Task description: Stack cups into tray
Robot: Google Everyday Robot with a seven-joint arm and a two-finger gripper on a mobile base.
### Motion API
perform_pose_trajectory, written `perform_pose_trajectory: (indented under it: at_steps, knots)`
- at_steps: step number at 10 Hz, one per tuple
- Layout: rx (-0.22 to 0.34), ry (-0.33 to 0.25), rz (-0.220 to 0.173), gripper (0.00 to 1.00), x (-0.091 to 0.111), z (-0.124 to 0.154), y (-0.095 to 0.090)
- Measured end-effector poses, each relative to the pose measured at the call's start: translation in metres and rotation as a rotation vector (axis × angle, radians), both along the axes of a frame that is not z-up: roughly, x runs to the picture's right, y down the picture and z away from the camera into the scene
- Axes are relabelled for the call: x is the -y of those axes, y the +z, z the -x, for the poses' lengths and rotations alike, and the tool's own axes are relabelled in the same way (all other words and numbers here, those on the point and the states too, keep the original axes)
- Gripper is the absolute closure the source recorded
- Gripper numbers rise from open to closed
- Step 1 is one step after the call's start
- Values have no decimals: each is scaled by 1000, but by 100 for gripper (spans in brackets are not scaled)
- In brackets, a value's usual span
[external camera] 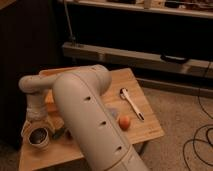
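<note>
Camera view: looks down past a thick white arm (87,117) filling the middle, bent at the elbow and reaching leftward. Ends in the hand (36,121), pointed downward over the near left corner of a wooden tabletop (147,125). The hand is apart; cannot tell whether it is clamped on anything.

Directly below the hand, touching or nearly touching it: a round cup (39,138) with a pale rim and a dark inside, upright on the tabletop. Cannot tell whether one cup or two nested.

Just behind and to the right of the hand, mostly covered by the arm: the yellow-orange tray (49,96), only a strip of wall and rim showing.

Just right of the hand, beside the cup: a small greenish thing (61,133), too blurred to name.

Well to the right of the hand, past the arm: a small orange ball-like object (124,121). Farther right and back: a white long-handled utensil (132,104), lying flat, apart from the ball-like object.

Far behind the hand: a dark shelf unit (150,55). Far right, on the floor: dark cables (197,145).
</note>
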State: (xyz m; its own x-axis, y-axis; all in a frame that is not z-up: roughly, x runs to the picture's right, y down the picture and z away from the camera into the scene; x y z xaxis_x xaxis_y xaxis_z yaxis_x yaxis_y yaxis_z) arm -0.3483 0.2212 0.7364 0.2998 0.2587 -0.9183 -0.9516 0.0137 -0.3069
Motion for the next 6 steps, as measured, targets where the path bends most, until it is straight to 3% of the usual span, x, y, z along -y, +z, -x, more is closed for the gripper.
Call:
perform_pose_trajectory:
  at_steps: [5, 6]
  knots:
    - [6, -29, 41, 20, -8, -3, -11]
    - [4, -34, 59, 24, -11, -7, -11]
